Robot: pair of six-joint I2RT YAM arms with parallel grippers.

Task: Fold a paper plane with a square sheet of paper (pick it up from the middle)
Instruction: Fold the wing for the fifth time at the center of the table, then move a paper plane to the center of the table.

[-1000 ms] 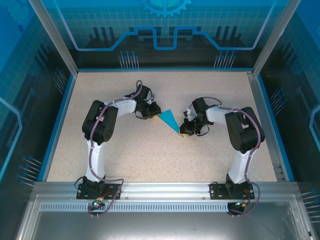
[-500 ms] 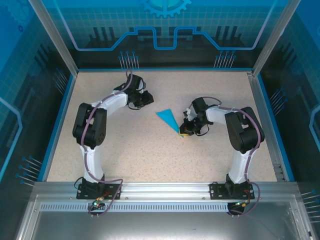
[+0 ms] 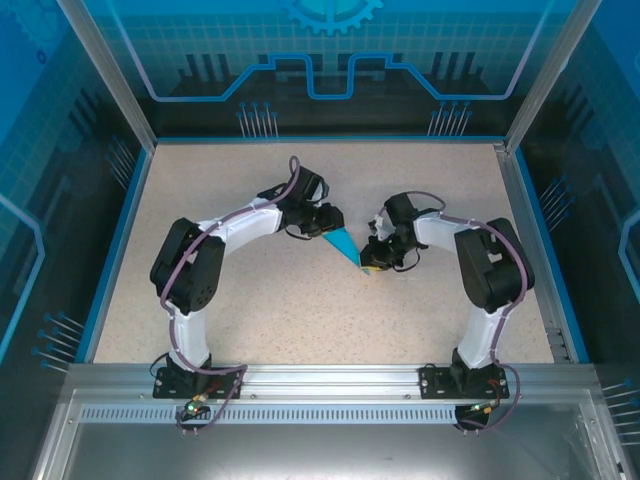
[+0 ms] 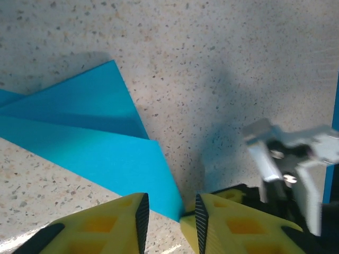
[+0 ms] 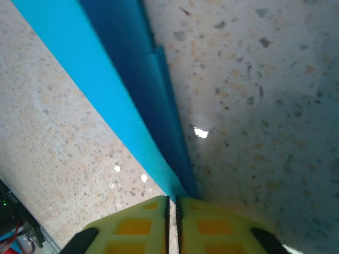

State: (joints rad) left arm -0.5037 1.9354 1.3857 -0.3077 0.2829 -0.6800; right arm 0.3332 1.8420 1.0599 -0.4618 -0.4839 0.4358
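Note:
The square sheet of paper lies folded as a slim turquoise paper plane (image 3: pixel 342 243) on the speckled table, its point towards the near right. My left gripper (image 3: pixel 333 226) hovers over its wide far end. In the left wrist view the jaws of my left gripper (image 4: pixel 169 217) stand open, and a corner of the plane (image 4: pixel 95 132) reaches into the gap next to the right finger. My right gripper (image 3: pixel 368 262) sits at the pointed tip. In the right wrist view the gripper (image 5: pixel 172 203) is shut to a thin slit where the tip of the plane (image 5: pixel 122 106) runs in.
A blue-edged rim (image 3: pixel 135 200) and clear enclosure walls surround the table (image 3: pixel 250 300). Both arms bend in towards the centre and stand close to each other. In the left wrist view a grey part of the right arm (image 4: pixel 286 159) sits just beyond the left fingers.
My left arm swung away to the far left, then came back to the plane's wide end, with its jaws now wider. The right gripper stayed at the tip.

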